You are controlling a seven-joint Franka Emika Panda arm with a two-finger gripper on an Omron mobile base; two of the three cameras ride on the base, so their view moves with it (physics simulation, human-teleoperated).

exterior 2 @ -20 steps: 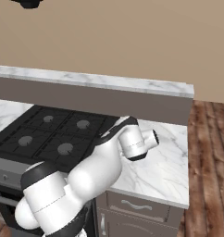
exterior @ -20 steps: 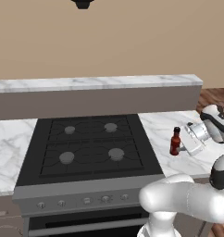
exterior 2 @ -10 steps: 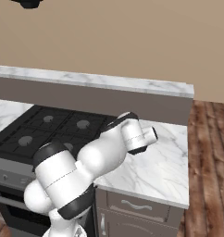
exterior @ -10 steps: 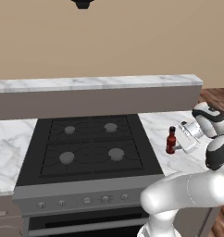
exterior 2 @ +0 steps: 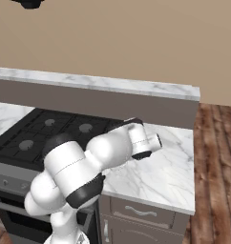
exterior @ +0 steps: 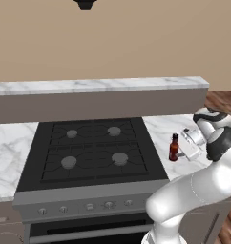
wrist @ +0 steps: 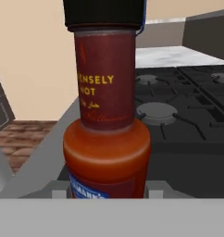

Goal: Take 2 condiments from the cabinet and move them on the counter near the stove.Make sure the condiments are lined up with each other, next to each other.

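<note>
In the left base view, you had the sauce bottle (exterior: 173,147) held upright just above the counter (exterior: 160,126), just right of the stove (exterior: 91,152) and near its right edge. Your gripper (exterior: 184,148) sat level with the bottle on its right side, the hand tipped toward the stove, and the white arm curved up from the lower right behind it. From this side you could not make out the finger tips against the bottle. In the right base view, the arm's bulky white links lay across the seam between the stove (exterior 2: 46,131) and the counter (exterior 2: 160,167), and they covered the bottle and the fingers, so the grip could not be read there. In the hand view, the sauce bottle (wrist: 107,115) stood very close to the lens, reddish-brown with a dark cap and yellow lettering on its neck, its lower body seated between the two grey finger tips, which pressed in at either side of its base; you had the jaws clamped on it. Behind it, the stove (wrist: 188,106) burners spread away to the right.
</note>
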